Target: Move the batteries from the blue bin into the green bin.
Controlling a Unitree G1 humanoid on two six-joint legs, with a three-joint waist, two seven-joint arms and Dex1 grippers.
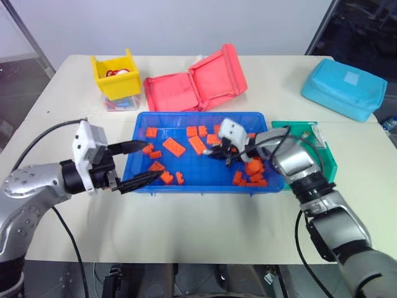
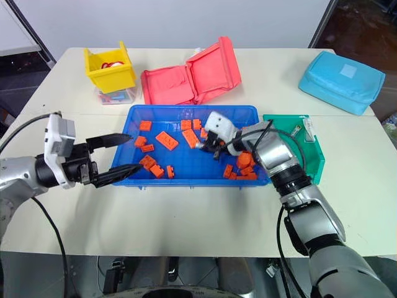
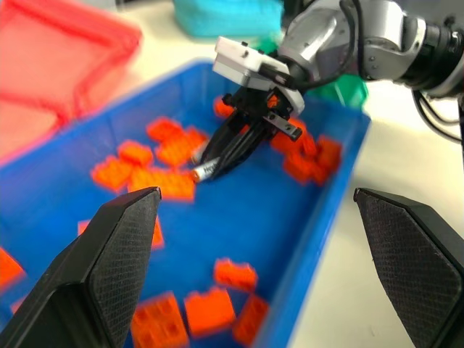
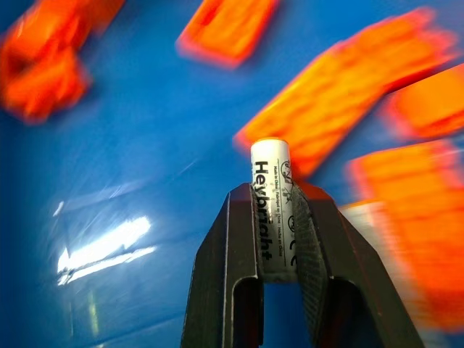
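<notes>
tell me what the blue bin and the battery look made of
Blue bin: likely hard plastic, glossy, since light glares off its floor. Battery: white printed wrapper, probably film over metal, though that stays unclear; it is pinched in the right tool.

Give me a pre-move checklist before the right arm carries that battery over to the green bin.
1. Grip: right gripper is shut on the battery, which sticks out past the fingertips: ok.
2. Battery clear of the orange bricks: it hangs above the blue bin floor in the left wrist view: ok.
3. Green bin within view beside the blue bin, on the robot's right: ok.
4. Space inside the green bin: the right arm hides much of it: cannot tell.
5. Left gripper is open at the blue bin's left edge, away from the carry path: ok.
</notes>
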